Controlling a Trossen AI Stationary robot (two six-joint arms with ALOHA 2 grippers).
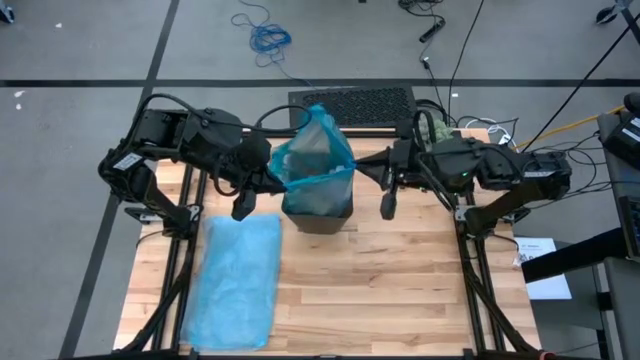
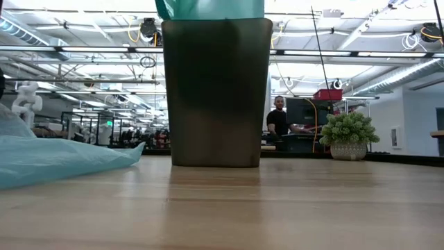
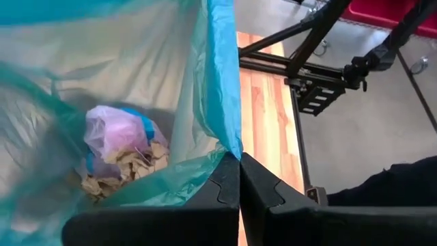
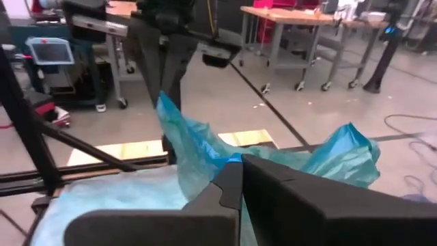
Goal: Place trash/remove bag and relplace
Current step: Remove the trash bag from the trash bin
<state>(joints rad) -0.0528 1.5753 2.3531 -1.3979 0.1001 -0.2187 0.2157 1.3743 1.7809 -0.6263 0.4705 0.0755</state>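
Observation:
A dark bin (image 1: pixel 320 212) stands on the wooden table (image 1: pixel 400 290), lined with a blue bag (image 1: pixel 315 150) whose top is drawn up above the bin's rim. Inside the bag lies the trash: brown paper wads (image 3: pixel 126 169) and a lilac-pink piece (image 3: pixel 113 130). My left gripper (image 1: pixel 278 181) is shut on the bag's left side, and my right gripper (image 1: pixel 360 169) is shut on its right side. In the low view both grippers' holds are out of the picture, above its top edge. My left gripper pinches the bag's top edge (image 3: pixel 229 147) on its left side between its two fingers, coming slantwise from the table's left and pointing somewhat down. The film runs taut away from the fingers, and the bag's bottom stays in the bin. My right gripper pinches the bag's top edge (image 4: pixel 225 158) on its right side between its two fingers, coming nearly level from the table's right. The film stands up in crumpled folds past the fingers; how many layers are caught cannot be told.
A second blue bag (image 1: pixel 238 280) lies flat on the table's left half, near the front; its end shows in the low view (image 2: pixel 55 156). A small potted plant (image 2: pixel 349 133) stands at the far right. A person (image 2: pixel 277 119) sits in the room behind.

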